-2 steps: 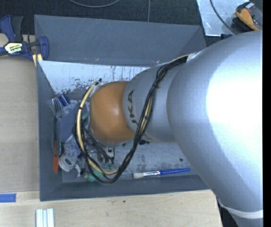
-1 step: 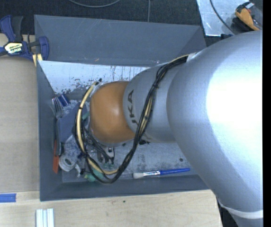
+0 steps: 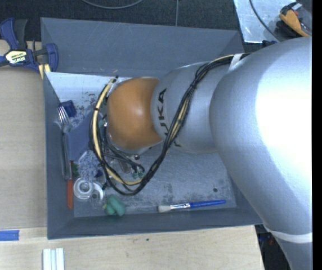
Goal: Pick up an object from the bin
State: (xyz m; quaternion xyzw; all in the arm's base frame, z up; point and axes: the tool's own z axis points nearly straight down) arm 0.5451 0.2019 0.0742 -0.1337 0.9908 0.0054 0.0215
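Observation:
The dark body of my gripper shows under the arm's orange cover, low over the left part of the bin. A crumpled blue-grey thing lies just to its left. A clear round ring-like thing sits below that, near the front left corner. A small green lump rests by the front wall. I cannot see whether anything is between the fingers.
A blue-handled brush lies along the front wall to the right. A thin red-orange stick and a long grey tool run along the left wall. A silver fork's head beside a blue block sits at the back left.

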